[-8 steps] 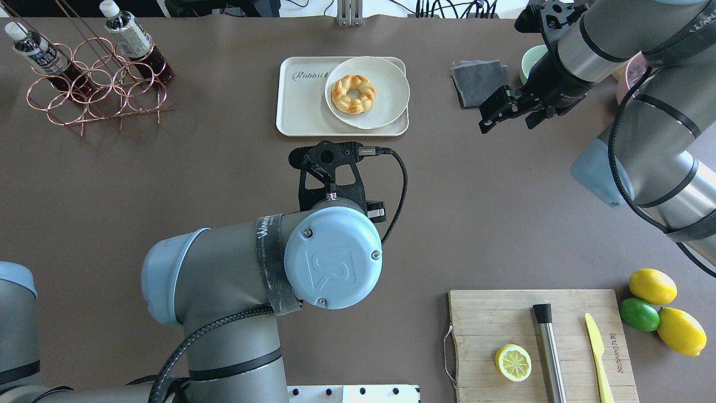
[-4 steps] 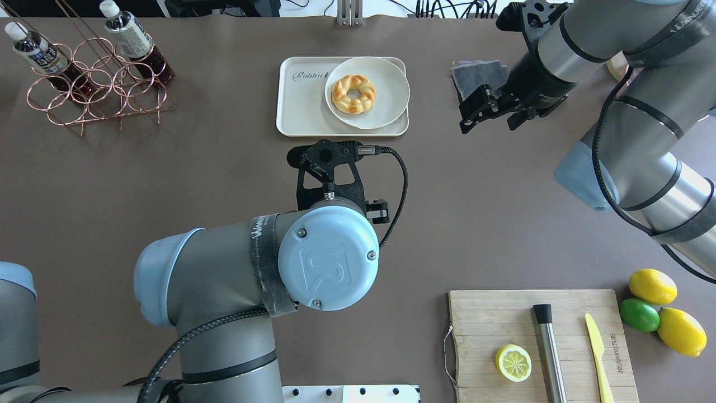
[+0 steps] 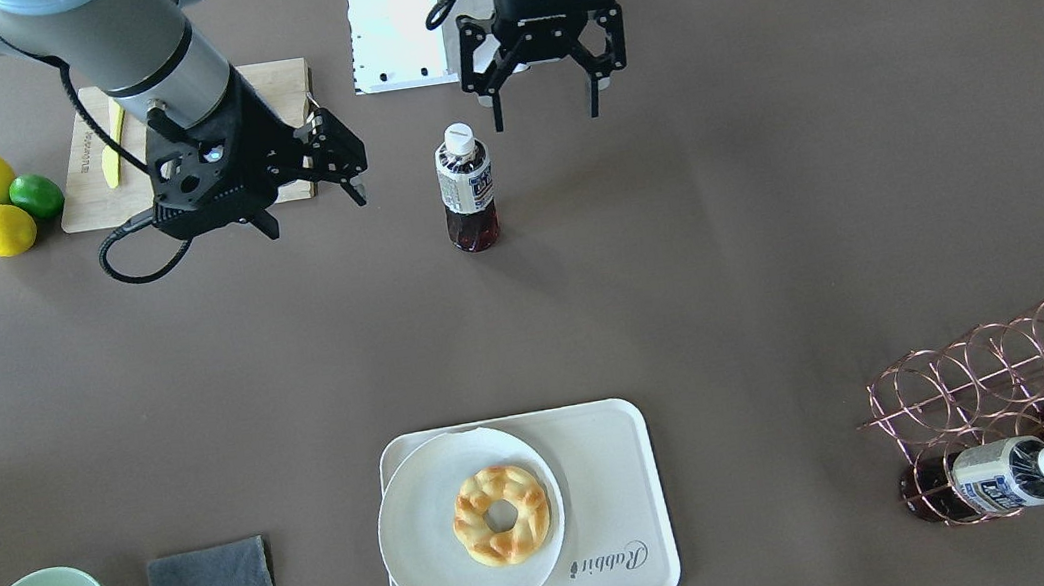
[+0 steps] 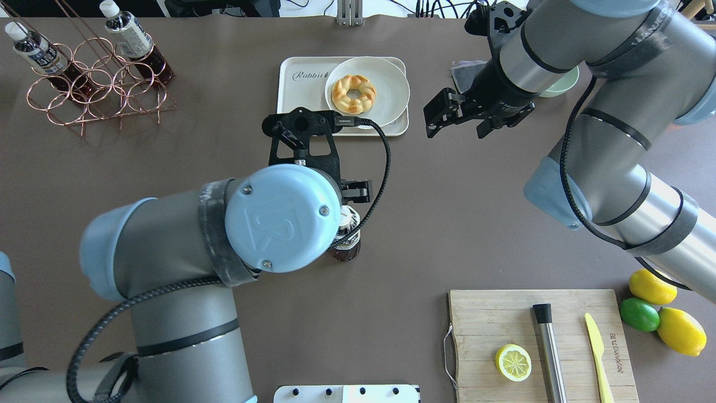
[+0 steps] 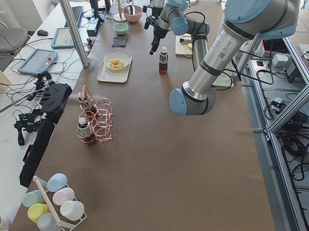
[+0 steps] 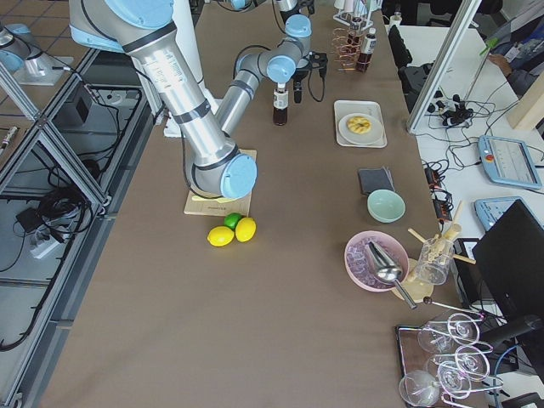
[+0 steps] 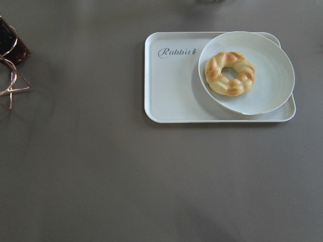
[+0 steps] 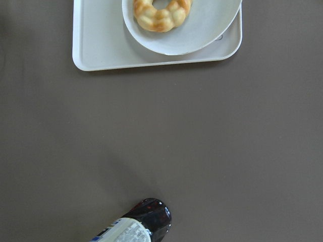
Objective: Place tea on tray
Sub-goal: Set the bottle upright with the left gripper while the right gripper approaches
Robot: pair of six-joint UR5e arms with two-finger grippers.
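Tea (image 3: 467, 189) upright on counter (image 3: 779, 249) | just beside spread right fingers, toward tray (image 3: 608, 483) | left fingers spread, farther off

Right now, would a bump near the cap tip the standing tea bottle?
Likely tips: the tea bottle stands tall on a narrow base. Dark liquid shows near the neck, so probably heavy for its size. Round body; probably rolls once down.

Grey script "Rabbit" on tray (image 7: 171, 91) (tea bottle (image 3: 467, 189) label print too small to read).
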